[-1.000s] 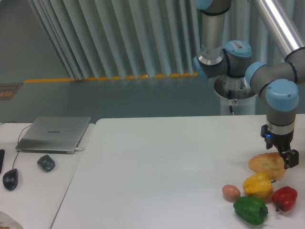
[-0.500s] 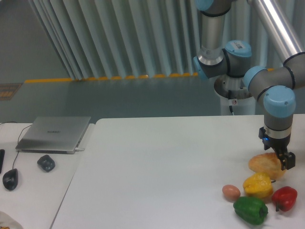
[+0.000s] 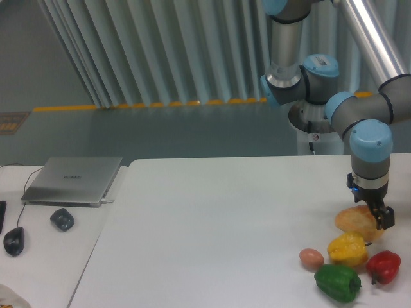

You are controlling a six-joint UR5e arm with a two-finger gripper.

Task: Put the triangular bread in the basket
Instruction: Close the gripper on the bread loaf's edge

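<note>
The triangular bread [image 3: 355, 221], flat and golden-tan, lies on the white table [image 3: 218, 218] near the right edge, just behind the yellow bell pepper [image 3: 347, 249]. My gripper [image 3: 374, 218] hangs straight down over the bread's right part, its dark fingers well above the crust. The fingers are partly lost against the bread, but they are open, not closed on it. No basket shows in this view.
A brown egg [image 3: 311, 258], a green pepper [image 3: 337, 282] and a red pepper [image 3: 383, 267] crowd the table's front right corner. On the left side table sit a closed laptop [image 3: 72, 179] and two dark mice [image 3: 62, 219].
The arm has shifted a little to the left over the bread, by roughly twenty pixels in a second. The bread and vegetables have stayed put.
</note>
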